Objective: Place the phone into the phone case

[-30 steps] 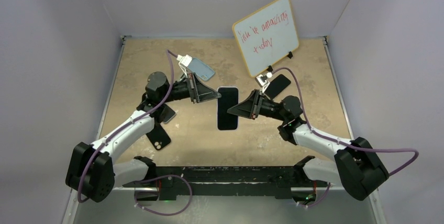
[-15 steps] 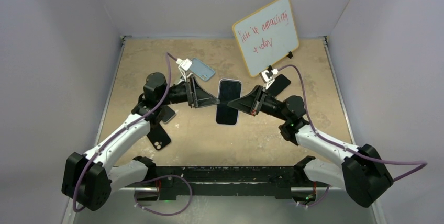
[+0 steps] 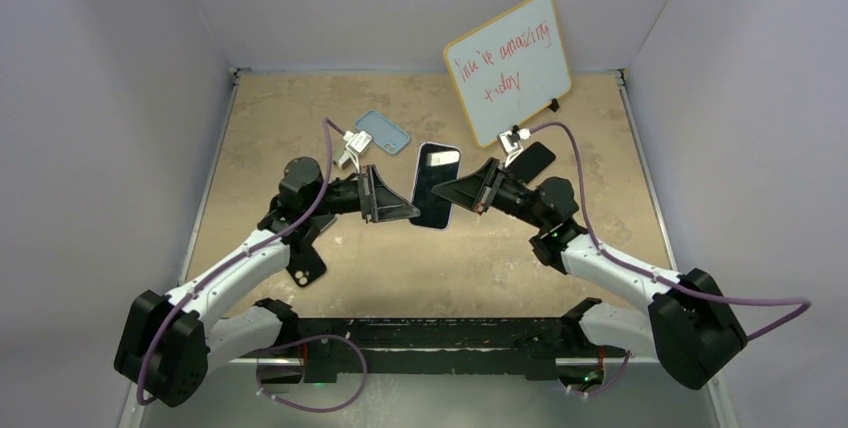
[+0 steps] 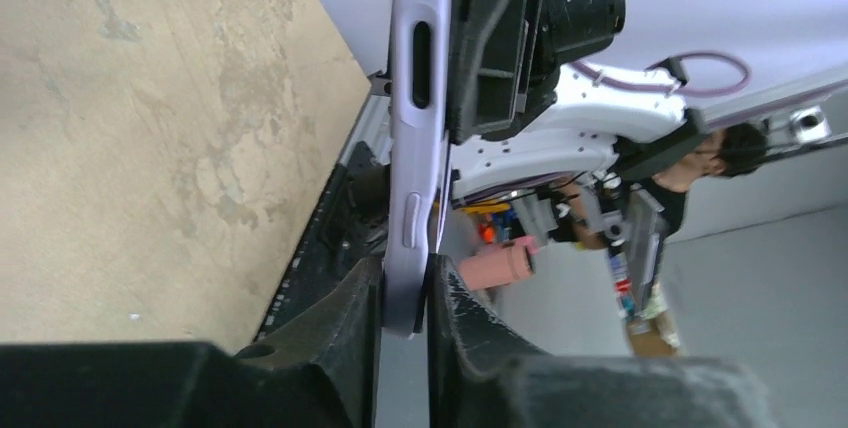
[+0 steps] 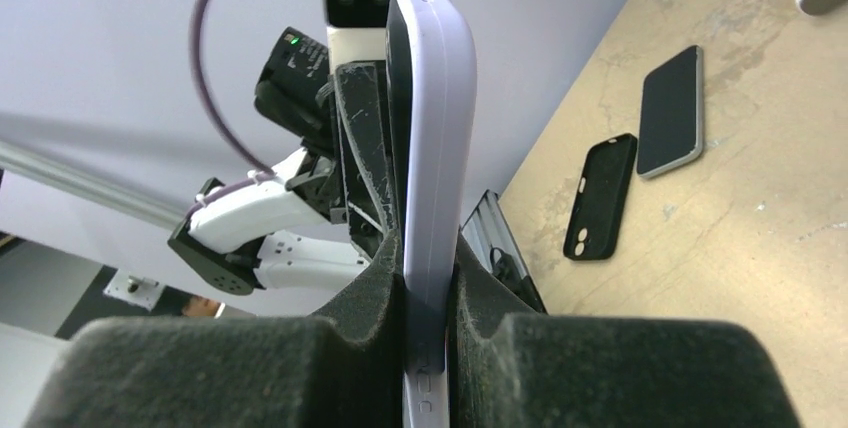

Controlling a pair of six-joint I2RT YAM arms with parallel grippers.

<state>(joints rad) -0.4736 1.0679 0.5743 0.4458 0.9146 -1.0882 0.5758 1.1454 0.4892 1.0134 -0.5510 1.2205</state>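
Above the middle of the worktop [image 3: 300, 108]: the phone [image 3: 434, 188] hangs in the air between the two arms, screen up in the top view, one end tilted toward the back wall.
Phone case [image 4: 408, 148]: lavender, seen edge-on from both wrists, wrapped along the phone's side; whether the phone is fully seated cannot be told.
Left gripper [image 4: 405, 298]: jaws clamped on one long edge of the phone case, one finger pressed to each face.
Right gripper [image 5: 430, 308]: jaws clamped on the opposite long edge of the phone case.
Whiteboard [image 3: 510, 68]: propped at the back right, red handwriting on it.
Black case [image 5: 600, 196]: flat on the worktop, open side up.
Dark phone [image 5: 672, 111]: lies just beside the black case.
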